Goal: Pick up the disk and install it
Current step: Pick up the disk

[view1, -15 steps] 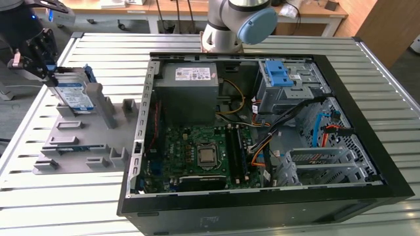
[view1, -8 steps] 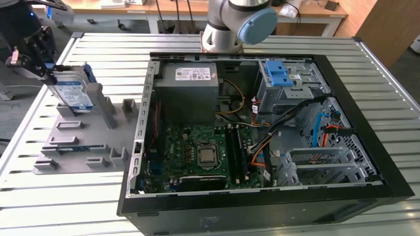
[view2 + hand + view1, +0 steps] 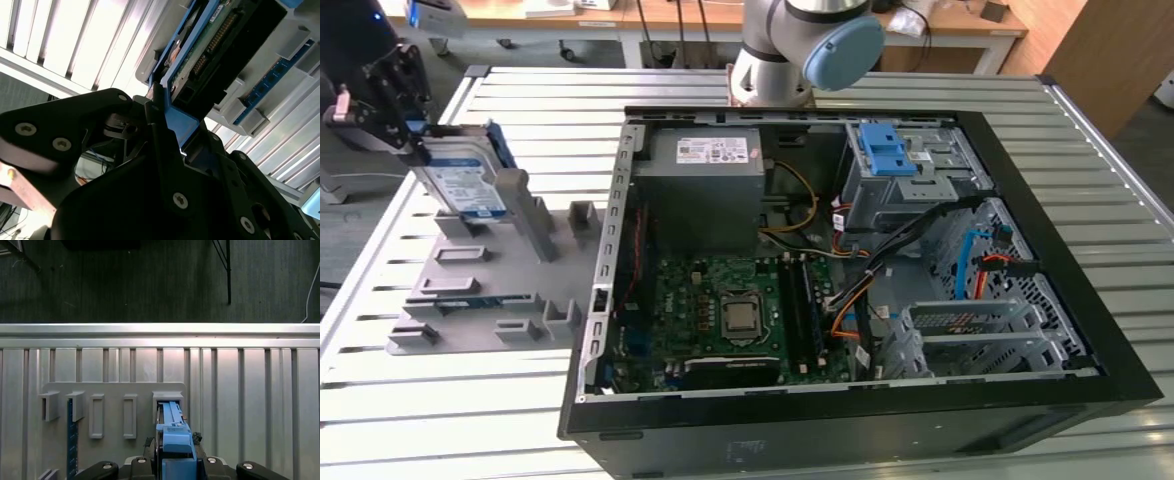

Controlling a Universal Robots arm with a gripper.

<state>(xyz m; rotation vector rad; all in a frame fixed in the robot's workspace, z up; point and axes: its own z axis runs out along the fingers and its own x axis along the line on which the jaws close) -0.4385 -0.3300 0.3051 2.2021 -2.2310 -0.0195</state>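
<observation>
Disk [image 3: 462, 182] upright in grey holder [image 3: 494, 290], hand [image 3: 176, 442] clamped tight on its blue edge.

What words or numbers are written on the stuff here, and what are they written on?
Label on the disk: there is print, too small to read.
Sticker on the power supply: there is print, too small to read.
No other writing can be made out, so there is nothing to quote.
</observation>
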